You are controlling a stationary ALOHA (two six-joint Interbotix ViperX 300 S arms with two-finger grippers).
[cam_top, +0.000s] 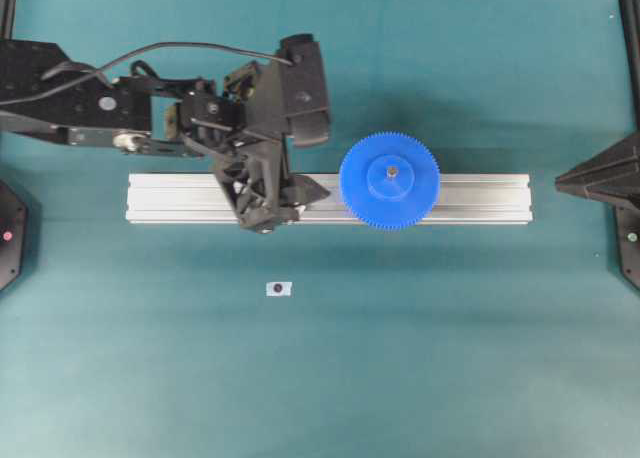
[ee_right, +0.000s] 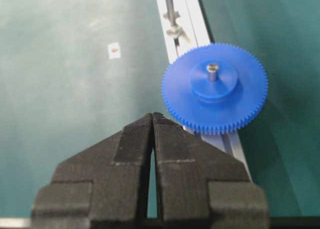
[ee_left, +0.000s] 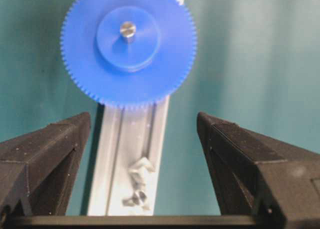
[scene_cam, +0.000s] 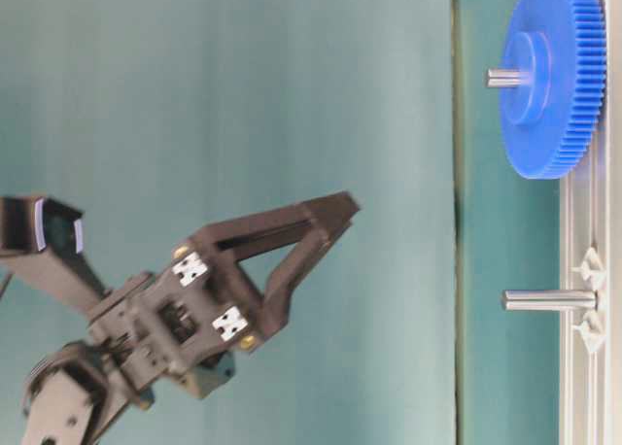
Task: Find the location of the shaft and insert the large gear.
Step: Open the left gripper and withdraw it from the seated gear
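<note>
Here, a green-blue table point(cam_top: 450, 358) holds a long silver rail point(cam_top: 480, 200). The large gear point(cam_top: 389, 180) sits flat on the rail, with the shaft point(cam_top: 392, 170) poking up through its middle hole. The left gripper point(cam_top: 285, 198) hangs above the rail, jaws wide open, holding nothing. The right gripper point(ee_right: 152, 120) waits off to the side, jaws pressed together.

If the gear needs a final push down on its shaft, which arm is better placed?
Probably left. The left gripper hangs open above the rail beside the large gear; the right gripper is shut, back at the table edge.
</note>
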